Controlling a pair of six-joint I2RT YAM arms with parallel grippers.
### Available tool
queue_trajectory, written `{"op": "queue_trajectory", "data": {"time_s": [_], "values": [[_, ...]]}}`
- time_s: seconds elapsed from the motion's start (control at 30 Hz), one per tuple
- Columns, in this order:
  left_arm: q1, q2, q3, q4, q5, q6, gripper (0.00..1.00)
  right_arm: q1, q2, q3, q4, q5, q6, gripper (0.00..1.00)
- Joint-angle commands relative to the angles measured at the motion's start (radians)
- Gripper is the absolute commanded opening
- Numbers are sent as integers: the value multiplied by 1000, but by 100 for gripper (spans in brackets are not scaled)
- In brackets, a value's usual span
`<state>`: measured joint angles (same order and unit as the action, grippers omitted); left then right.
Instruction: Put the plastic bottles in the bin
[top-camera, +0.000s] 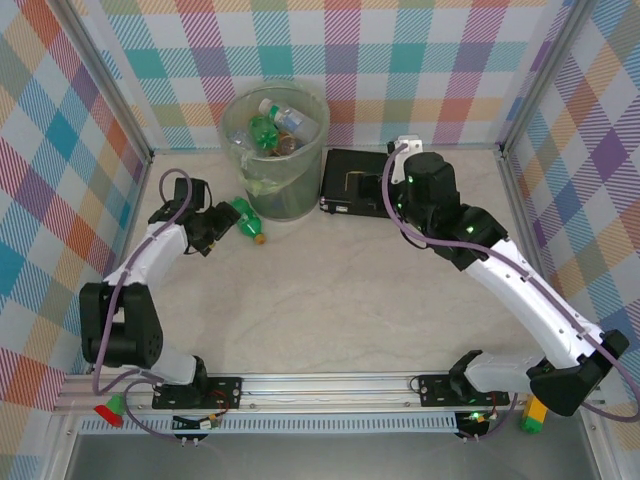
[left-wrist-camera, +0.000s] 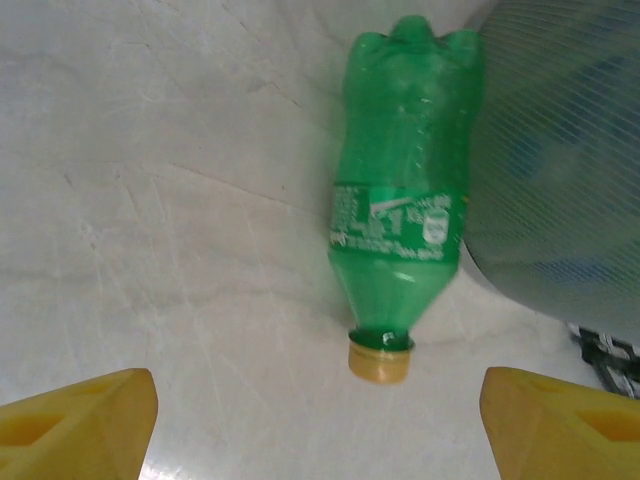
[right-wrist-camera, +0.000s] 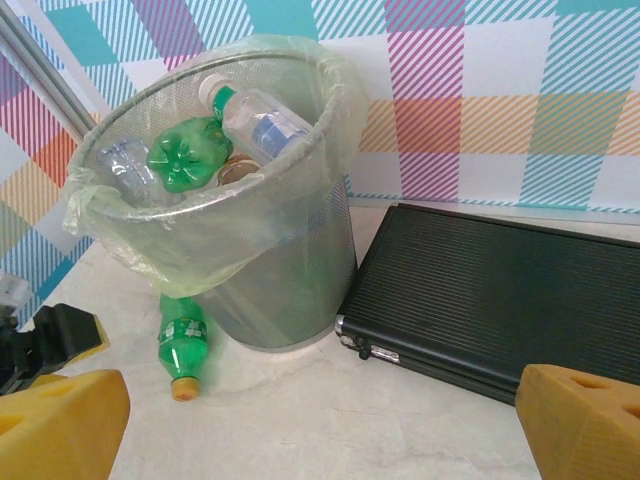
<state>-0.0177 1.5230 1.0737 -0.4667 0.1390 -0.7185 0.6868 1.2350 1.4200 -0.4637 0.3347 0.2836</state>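
My left gripper sits with its fingers apart, facing the cap end of the green bottle lying just beside the bin, ready to straddle its neck.

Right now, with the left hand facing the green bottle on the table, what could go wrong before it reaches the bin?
1. The green bottle lies on its side close against the bin, so a finger of the open left hand may strike the bin wall.
2. Round and lying flat, it may roll when squeezed.
3. The bottles in the bin reach near its rim; another might slide off.
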Motion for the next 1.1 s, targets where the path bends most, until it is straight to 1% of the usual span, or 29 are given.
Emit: {"op": "queue_trajectory", "data": {"time_s": [0.0, 0.13, 0.17, 0.27, 0.4, 0.6, 0.8, 0.97, 1.0, 1.07], "values": [[26, 70, 14, 108, 100, -12, 84, -6, -8, -7, 24, -12, -21, 99], [59, 170, 37, 180, 178, -39, 85, -13, 11, 14, 4, 4, -21, 99], [65, 200, 53, 223, 195, -43, 85, -15, 12, 13, 6, 6, -19, 99], [73, 278, 114, 228, 227, -32, 83, -23, 30, 21, 8, 3, -13, 99], [76, 338, 173, 226, 226, -28, 83, -26, 58, 48, -7, 9, -9, 99], [78, 405, 216, 233, 253, -31, 83, -36, 77, 59, -6, 15, -6, 99], [78, 467, 235, 227, 273, -25, 81, -47, 95, 76, -11, 7, 0, 99], [77, 492, 246, 202, 263, -2, 80, -52, 96, 78, -16, 1, 1, 99], [77, 497, 247, 200, 263, 2, 79, -53, 96, 78, -17, -1, 2, 99], [76, 498, 245, 199, 256, 10, 72, -53, 96, 78, -20, -5, 5, 99]]}}
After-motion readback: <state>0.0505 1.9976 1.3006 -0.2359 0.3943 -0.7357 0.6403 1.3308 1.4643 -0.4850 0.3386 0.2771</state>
